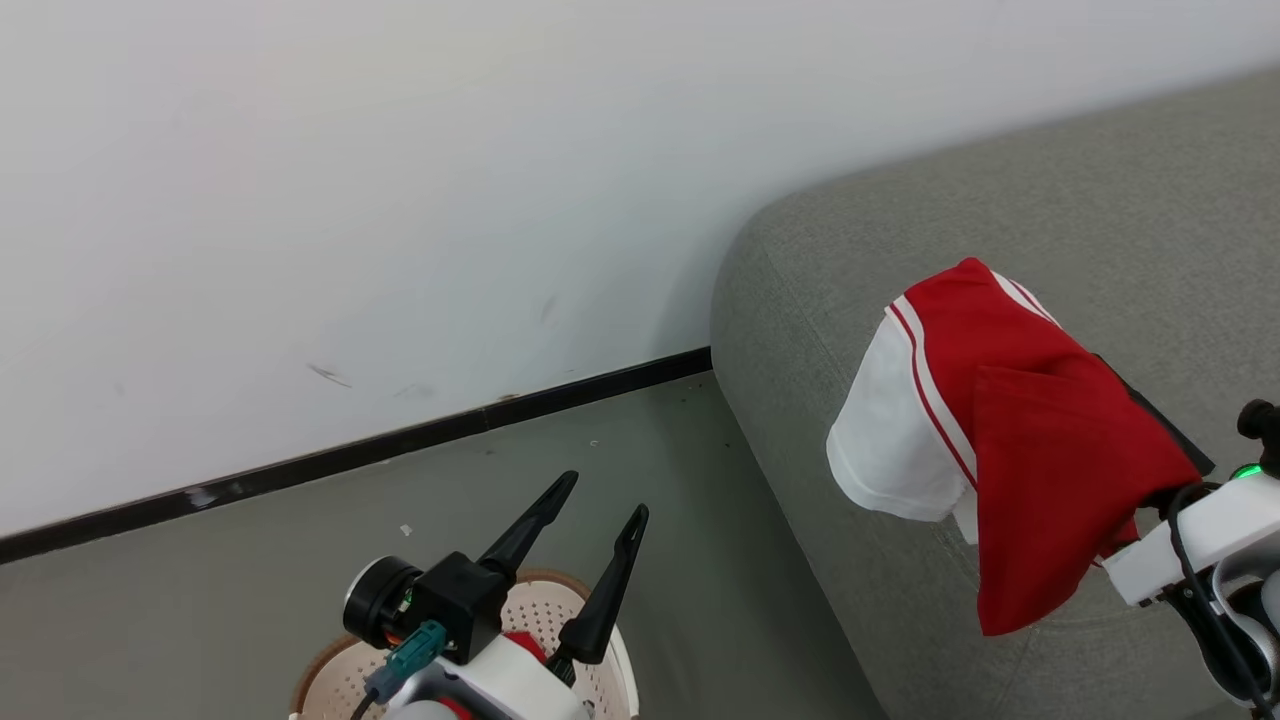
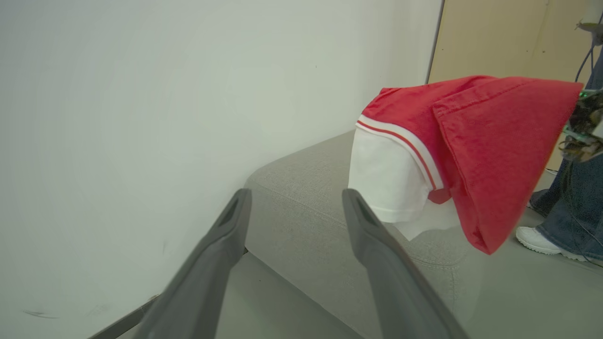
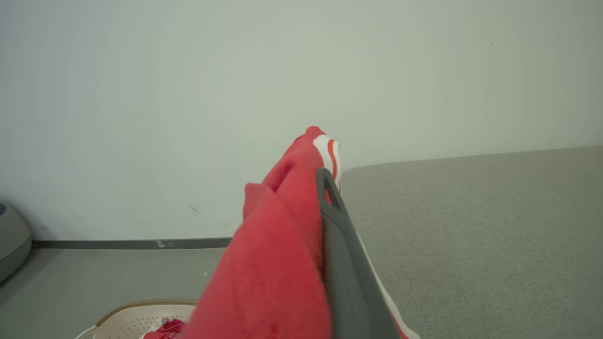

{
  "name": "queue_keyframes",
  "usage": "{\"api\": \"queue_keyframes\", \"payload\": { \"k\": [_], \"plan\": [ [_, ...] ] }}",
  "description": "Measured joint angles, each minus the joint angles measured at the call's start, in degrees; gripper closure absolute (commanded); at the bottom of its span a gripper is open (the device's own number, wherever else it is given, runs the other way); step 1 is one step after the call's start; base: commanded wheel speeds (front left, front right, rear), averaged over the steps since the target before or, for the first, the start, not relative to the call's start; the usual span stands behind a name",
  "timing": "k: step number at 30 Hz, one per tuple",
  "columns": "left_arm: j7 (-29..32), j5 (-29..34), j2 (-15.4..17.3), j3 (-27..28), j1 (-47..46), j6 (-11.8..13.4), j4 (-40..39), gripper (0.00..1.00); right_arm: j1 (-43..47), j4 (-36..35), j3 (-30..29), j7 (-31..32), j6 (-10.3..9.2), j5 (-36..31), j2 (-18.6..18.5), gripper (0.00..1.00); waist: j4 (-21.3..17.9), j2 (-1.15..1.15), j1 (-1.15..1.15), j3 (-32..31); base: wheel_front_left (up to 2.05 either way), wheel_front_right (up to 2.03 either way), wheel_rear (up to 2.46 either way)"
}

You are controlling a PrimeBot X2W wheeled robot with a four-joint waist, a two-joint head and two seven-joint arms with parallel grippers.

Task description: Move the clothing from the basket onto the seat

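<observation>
A red shirt with white sleeve and striped trim, the clothing [image 1: 1040,440], hangs draped over my right gripper [image 3: 325,176], which is shut on it above the near edge of the grey-green seat [image 1: 1000,200]. One dark finger [image 3: 332,221] shows beside the red fabric [image 3: 282,245]. From the left wrist the same shirt [image 2: 471,141] hangs over the seat's corner [image 2: 301,188]. My left gripper [image 1: 608,497] stands open and holds nothing, above the cream perforated basket [image 1: 330,680]. More red clothing [image 3: 165,327] lies in the basket [image 3: 136,315].
A white wall with a black skirting board [image 1: 400,445] runs behind, above grey floor [image 1: 650,440]. A person's jeans leg [image 2: 574,207] and white shoe [image 2: 541,240] stand past the seat's far side. A tan door panel [image 2: 509,37] stands behind.
</observation>
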Motion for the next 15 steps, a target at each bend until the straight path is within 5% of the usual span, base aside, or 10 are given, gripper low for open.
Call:
{"api": "queue_keyframes", "payload": {
  "k": [15],
  "plan": [
    [-0.6,0.66,-0.09,-0.75,2.29,1.22,-1.35,0.0,3.1,-2.0,-4.36,0.69,0.0,-0.51,-1.1,1.0,-5.01,0.0,0.0,1.18,0.0,0.0,0.0]
  ]
}}
